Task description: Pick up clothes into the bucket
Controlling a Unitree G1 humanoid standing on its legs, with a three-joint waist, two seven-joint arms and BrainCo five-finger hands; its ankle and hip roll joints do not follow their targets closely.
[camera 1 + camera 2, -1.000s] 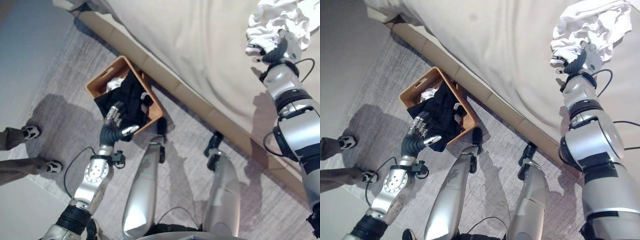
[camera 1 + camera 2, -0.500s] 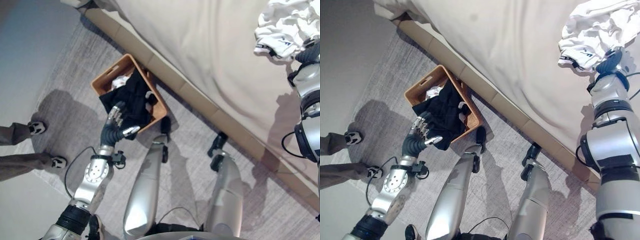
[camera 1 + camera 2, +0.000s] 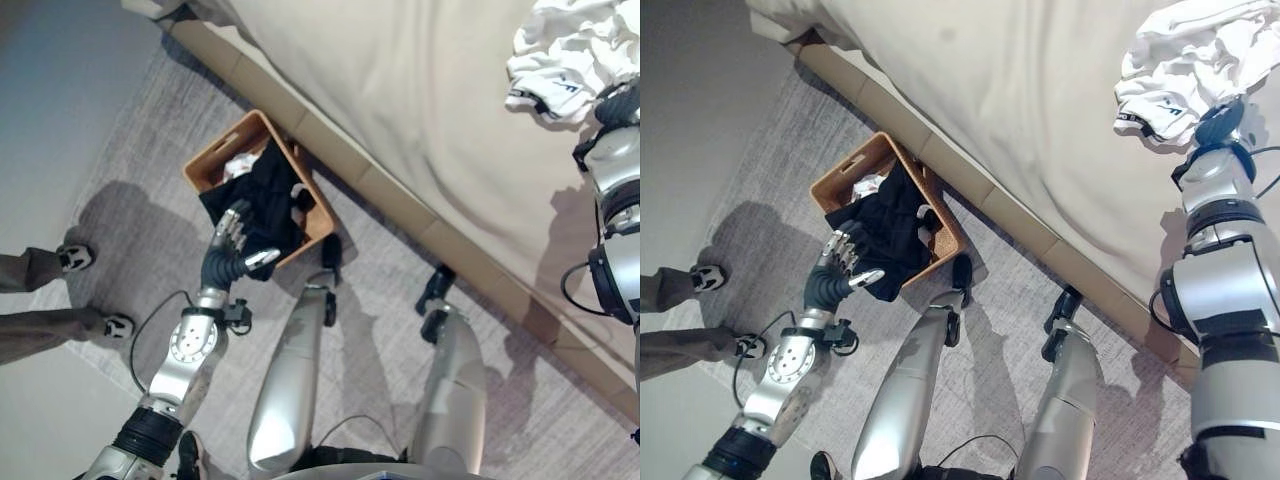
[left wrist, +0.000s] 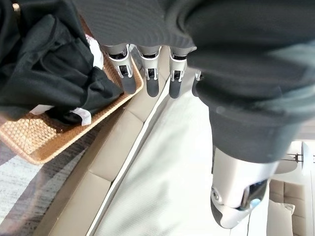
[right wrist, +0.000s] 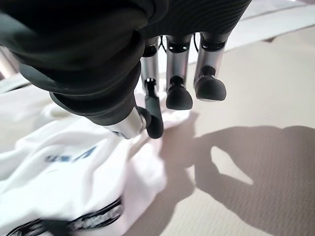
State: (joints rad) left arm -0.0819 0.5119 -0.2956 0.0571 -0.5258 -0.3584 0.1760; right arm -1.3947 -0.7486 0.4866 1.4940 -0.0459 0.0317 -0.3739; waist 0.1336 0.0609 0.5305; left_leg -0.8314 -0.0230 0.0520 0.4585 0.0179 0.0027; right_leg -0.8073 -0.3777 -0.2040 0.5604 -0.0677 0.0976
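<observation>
Your right hand [image 5: 162,93] hangs just above the bed [image 3: 420,110], right beside the crumpled white garment [image 3: 560,55], with its fingers [image 5: 178,96] loosely hanging, apart from the thumb and clamped on nothing. From the wrist view the fingertips look a little clear of the cloth, at its near edge, though I can't be sure whether the thumb brushes a fold. That placement makes sense as the setup for a grab: the garment is the piece left to collect, and the hand is poised over its border where the fabric bunches up and gives something to pinch.

Your left hand [image 3: 232,250] hovers well away from all that, just at the near rim of the basket [image 3: 222,155], fingers [image 4: 150,78] straight and spread, holding nothing. It sits next to the black clothes [image 3: 262,200] draped in the basket, which spill over the rim towards the hand; some white cloth [image 3: 240,165] shows beyond them, deeper inside.

The basket is a woven, tan, rectangular tub with a cut-out handle in its end wall, stiff enough to keep its shape on the grey ribbed rug [image 3: 150,130]. It stands hard against the bed's padded beige base, presumably so the carry from the mattress is short. The white garment is soft and limp, heaped in deep wrinkles, with a dark printed band along one hem; expect it to trail when lifted. The bed cover under it is smooth, pale and slightly textured. A person's legs and shoes [image 3: 65,260] stand on the rug beyond your left arm.
</observation>
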